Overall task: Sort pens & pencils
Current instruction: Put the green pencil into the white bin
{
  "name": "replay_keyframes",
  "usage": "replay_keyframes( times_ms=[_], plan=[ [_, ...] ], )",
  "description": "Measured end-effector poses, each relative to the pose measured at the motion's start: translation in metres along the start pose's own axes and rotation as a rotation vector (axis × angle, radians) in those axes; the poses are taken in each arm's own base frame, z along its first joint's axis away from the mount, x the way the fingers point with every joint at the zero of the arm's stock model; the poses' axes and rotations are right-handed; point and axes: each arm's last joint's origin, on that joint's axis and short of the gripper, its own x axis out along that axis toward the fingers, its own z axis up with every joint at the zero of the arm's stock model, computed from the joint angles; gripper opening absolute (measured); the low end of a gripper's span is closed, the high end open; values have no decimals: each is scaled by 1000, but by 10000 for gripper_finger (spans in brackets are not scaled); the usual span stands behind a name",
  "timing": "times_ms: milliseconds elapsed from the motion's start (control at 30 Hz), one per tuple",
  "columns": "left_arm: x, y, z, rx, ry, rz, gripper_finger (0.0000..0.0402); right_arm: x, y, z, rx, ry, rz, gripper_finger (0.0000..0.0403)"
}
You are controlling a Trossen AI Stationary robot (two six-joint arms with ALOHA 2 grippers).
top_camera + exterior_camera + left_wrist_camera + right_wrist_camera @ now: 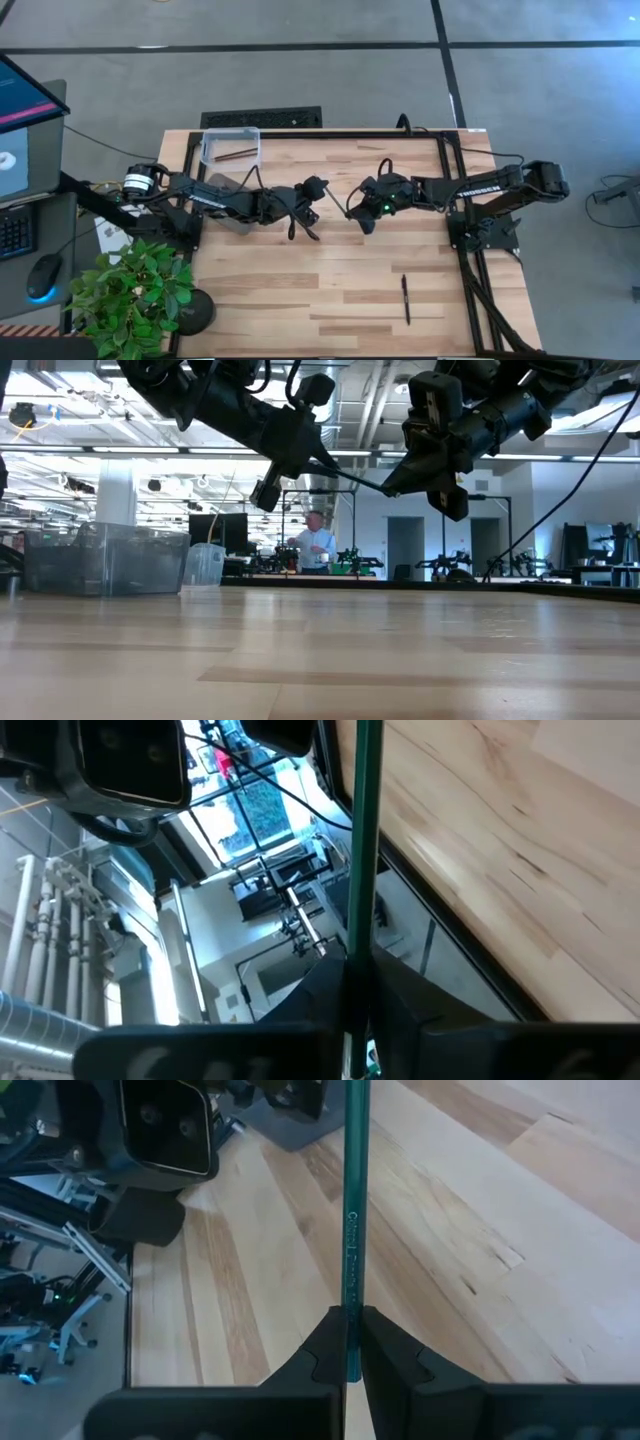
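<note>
Your left gripper and right gripper are both pinching one green pencil above the table's middle; it is lying left-right between them, sloping down to the right gripper.

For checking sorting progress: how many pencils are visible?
3. A green pencil held by the left gripper and right gripper; two brown pencils in the clear bin. Others may be hidden.
</note>
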Motion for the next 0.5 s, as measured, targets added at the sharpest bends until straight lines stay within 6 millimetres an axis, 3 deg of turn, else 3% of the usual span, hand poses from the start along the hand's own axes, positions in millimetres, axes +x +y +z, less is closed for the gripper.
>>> replay_keyframes(
  times_ms=[500],
  plan=[
    [0, -1, -1, 10, 32, -14, 9, 0, 0, 1, -1, -7, 3, 54]
  ],
)
